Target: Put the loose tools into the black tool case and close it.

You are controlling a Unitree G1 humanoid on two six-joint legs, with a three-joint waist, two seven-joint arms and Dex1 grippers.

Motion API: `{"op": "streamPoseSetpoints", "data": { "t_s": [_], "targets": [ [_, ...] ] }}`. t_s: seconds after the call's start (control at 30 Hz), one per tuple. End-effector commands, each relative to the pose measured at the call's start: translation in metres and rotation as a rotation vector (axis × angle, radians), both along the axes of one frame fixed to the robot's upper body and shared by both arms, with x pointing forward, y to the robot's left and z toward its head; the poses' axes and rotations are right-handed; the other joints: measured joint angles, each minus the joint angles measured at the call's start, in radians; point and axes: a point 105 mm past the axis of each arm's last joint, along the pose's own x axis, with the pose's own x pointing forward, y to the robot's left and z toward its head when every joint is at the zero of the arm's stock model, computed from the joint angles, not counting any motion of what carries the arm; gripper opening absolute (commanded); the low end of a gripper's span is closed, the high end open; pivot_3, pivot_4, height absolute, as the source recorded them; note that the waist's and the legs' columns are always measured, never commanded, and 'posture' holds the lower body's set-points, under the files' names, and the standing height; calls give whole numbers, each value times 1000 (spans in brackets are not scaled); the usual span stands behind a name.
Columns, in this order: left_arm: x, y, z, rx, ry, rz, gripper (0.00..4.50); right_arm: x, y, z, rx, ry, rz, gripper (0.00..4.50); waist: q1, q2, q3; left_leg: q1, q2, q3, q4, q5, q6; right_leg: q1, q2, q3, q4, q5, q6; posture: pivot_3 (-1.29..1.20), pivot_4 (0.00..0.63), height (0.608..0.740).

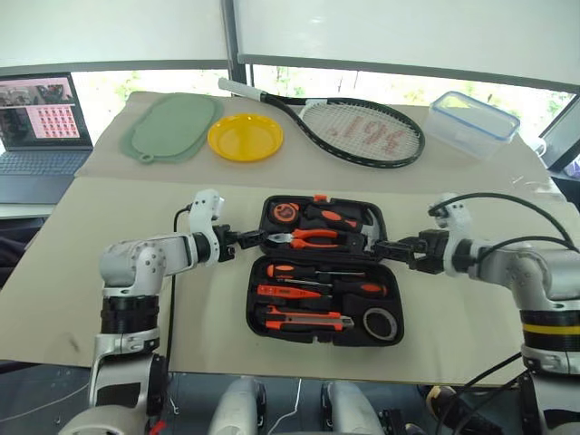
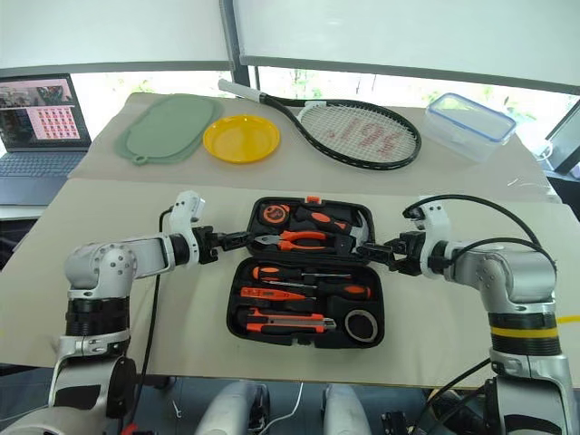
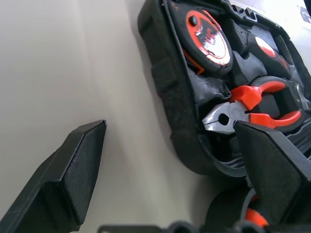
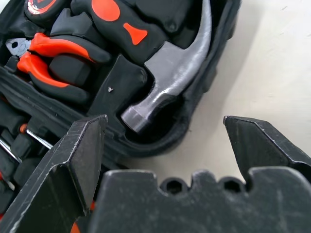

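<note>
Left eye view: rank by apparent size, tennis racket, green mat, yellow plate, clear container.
1. Tennis racket, longest by far.
2. Green mat.
3. Clear container with blue rim and yellow plate: these look about alike, so no ranking between them. All four lie at the far side of the table, so nearness hardly skews this.

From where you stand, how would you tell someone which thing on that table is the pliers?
Find the open black tool case lying in the middle of the table, between the robot's two arms. Look in its far half, the one nearer the tennis racket. The pliers lie across it with bare metal jaws and curved orange grips, between the round tape measure and the grey-headed hammer.
</note>
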Motion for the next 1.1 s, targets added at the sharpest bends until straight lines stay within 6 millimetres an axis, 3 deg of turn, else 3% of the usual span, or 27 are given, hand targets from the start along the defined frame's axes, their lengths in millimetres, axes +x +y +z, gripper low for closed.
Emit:
{"op": "streamPoseSetpoints", "data": {
  "t_s": [0.03, 0.13, 0.33, 0.47, 0.7, 0.9, 0.97, 1.1],
  "targets": [
    [6, -6, -3, 27, 3, -6, 4500, 8, -1, 10, 2, -32, -16, 3090, -1, 0, 0, 0, 0, 0, 0, 0, 0, 0, 0, 0, 0, 0, 0, 0, 150, 738],
    [11, -8, -3, 17, 11, 9, 3799, 11, 1, 10, 7, -39, -13, 2103, -1, 0, 0, 0, 0, 0, 0, 0, 0, 0, 0, 0, 1, 0, 0, 0, 150, 738],
    [10, -12, -1, -7, 12, -16, 1472, 10, 6, 10, 20, -41, 2, 101, -4, 0, 0, 0, 0, 0, 0, 0, 0, 0, 1, 0, 0, 0, 0, 0, 150, 738],
    [6, -13, -2, -6, 16, -36, 62, 9, 6, 11, 20, -48, -1, 0, -5, 1, 0, 1, 1, -1, 0, 0, 0, 1, 0, 0, 2, 0, 0, 0, 150, 738],
    [1, -21, 8, -7, -53, -89, 24, 11, 11, 20, 1, -127, 19, 0, -8, 1, -1, 2, 1, 0, 0, 0, -1, 0, 0, 1, 2, 0, 0, 0, 150, 738],
    [3, -28, 54, 109, -543, -97, 24, 18, 16, 49, -137, -456, 23, 0, -11, 1, 0, -1, 1, 0, -1, 0, -1, -3, 0, 1, 1, 0, 0, 0, 150, 738],
    [0, -29, 52, 220, -687, -114, 24, 18, 13, 48, -166, -490, -3, 0, -9, 1, 0, -2, 1, 0, -1, 0, -1, -3, 0, 1, 1, 0, 0, 0, 150, 738],
    [-6, -32, 34, 264, -757, -116, 24, 11, 16, 46, -288, -632, 57, 0, -2, 1, 0, -2, 1, 1, -1, 0, -1, -3, -1, 1, 0, 1, 0, 0, 150, 738]
  ]
}}
